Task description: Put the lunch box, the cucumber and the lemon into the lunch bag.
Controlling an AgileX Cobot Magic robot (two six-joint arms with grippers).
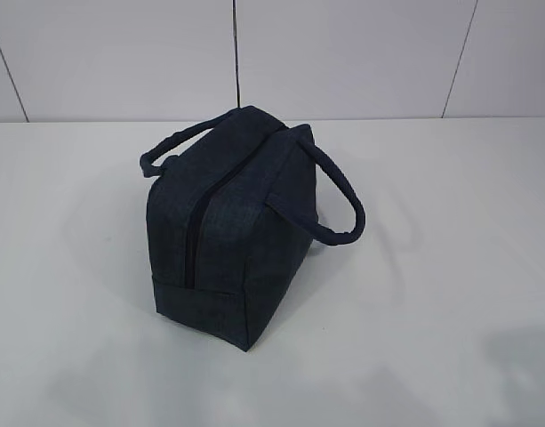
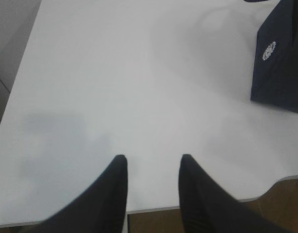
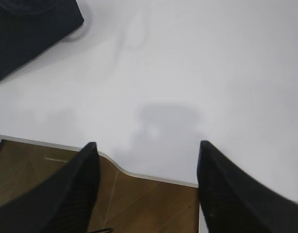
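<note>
The dark navy lunch bag (image 1: 232, 222) stands on the white table (image 1: 450, 294) near the middle, its top zipper closed and its two loop handles hanging to either side. The left wrist view catches a corner of the lunch bag (image 2: 282, 63) at upper right; the right wrist view has the lunch bag (image 3: 32, 29) at upper left. My left gripper (image 2: 151, 158) hangs open over the table's near edge, nothing between its fingers. My right gripper (image 3: 146, 143) is open wider, also empty, over the near edge. The lunch box, cucumber and lemon are out of view.
The table's near edge (image 3: 153, 178) has a curved notch, with brown floor (image 3: 149, 208) below it. A white panelled wall (image 1: 343, 53) rises behind the table. Neither arm shows in the exterior view.
</note>
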